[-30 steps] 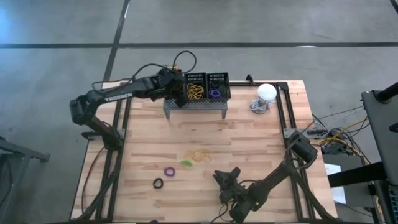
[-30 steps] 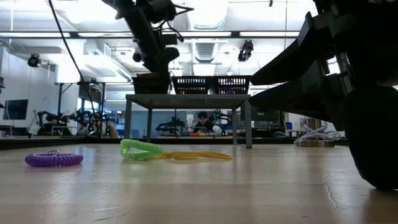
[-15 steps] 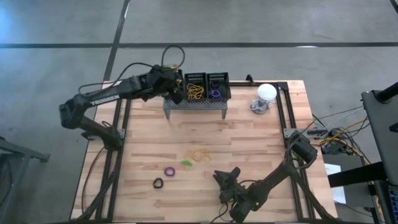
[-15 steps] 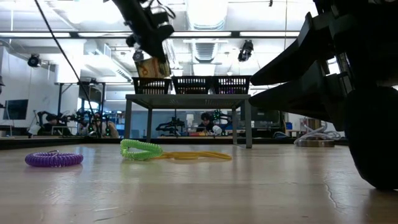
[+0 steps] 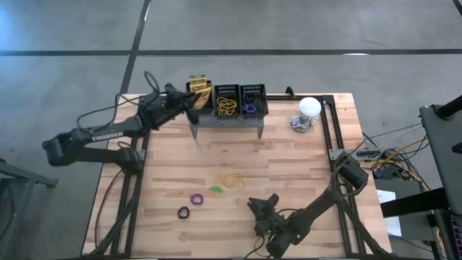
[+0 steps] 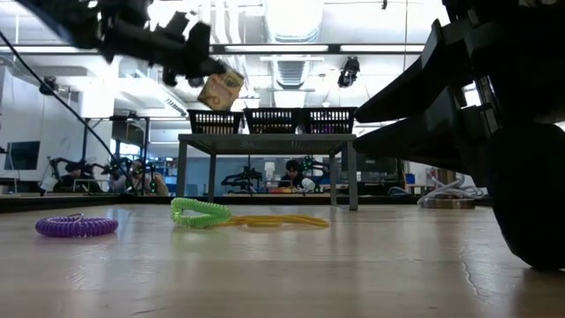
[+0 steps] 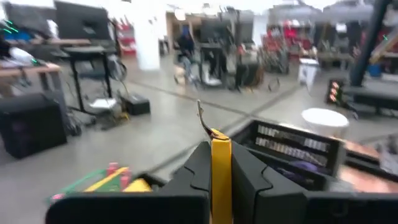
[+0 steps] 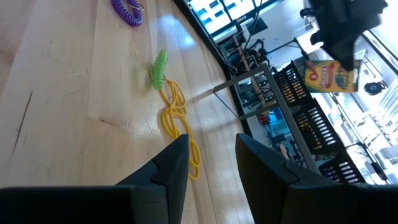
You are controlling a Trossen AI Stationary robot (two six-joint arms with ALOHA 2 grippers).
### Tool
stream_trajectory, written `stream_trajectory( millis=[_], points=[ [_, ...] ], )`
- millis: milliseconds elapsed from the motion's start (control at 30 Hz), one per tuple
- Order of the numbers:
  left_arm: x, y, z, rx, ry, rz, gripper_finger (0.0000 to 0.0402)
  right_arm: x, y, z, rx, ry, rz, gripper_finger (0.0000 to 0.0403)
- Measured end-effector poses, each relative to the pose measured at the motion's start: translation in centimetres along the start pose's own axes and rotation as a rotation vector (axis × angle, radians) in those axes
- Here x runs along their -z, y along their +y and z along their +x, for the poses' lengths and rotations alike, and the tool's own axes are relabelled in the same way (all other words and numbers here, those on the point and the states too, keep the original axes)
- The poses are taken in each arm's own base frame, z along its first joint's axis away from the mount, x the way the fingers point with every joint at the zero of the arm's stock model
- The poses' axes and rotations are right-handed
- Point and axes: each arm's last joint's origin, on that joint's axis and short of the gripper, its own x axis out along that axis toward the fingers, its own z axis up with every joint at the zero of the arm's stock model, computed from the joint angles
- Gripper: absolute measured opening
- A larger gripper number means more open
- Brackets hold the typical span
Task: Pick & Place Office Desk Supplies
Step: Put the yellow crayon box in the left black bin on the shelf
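My left gripper [image 5: 190, 100] is shut on a yellow-and-green crayon box [image 5: 200, 87] and holds it in the air over the leftmost black mesh bin [image 6: 216, 121]. Three bins stand in a row on the grey perforated stand [image 5: 227, 121]. The middle bin [image 5: 227, 101] holds yellow loops and the right bin [image 5: 253, 101] holds a purple loop. Purple [image 5: 196, 198], black [image 5: 183, 212], green [image 5: 216, 189] and yellow [image 5: 232, 179] loops lie on the table. My right gripper [image 5: 261, 209] waits open near the table's near edge. My left gripper pinches the crayon box between its two fingers, which show on either side of the box's narrow yellow edge [image 7: 221, 158]. The fingers [image 6: 190, 66] reach it about level from the table's left. The box [image 6: 221, 88] is tilted and lifted clear above the bins.
A white ball-like object with a cable [image 5: 309, 108] sits at the far right corner. Black frame rails run along the table's left [image 5: 141, 155] and right [image 5: 333, 137] sides. Bare wood lies between the stand and the loops.
My left gripper, shut on the crayon box, has risen out of the leftmost bin. The arm has swung back toward the table's left and the gripper has tipped from pointing down to about level. The box now hangs clear above the bin, tilted.
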Motion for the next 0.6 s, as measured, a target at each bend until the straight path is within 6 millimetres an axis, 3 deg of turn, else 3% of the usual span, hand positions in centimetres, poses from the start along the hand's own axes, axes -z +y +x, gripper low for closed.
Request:
stream_trajectory(
  millis=[200,367,600],
  points=[
    [2.2,2.1,-0.7,0.041,-0.098,0.004,0.0037,0.0,0.0,0.1,0.000,0.002,0.001,0.0127],
    [2.5,2.1,-0.5,0.166,-0.129,0.030,0.0042,0.0,0.0,0.1,-0.001,0.002,0.001,0.0127],
    [3.5,2.1,0.4,0.160,-0.100,0.137,0.0041,0.0,0.0,0.1,-0.001,0.001,0.001,0.0127]
  ],
)
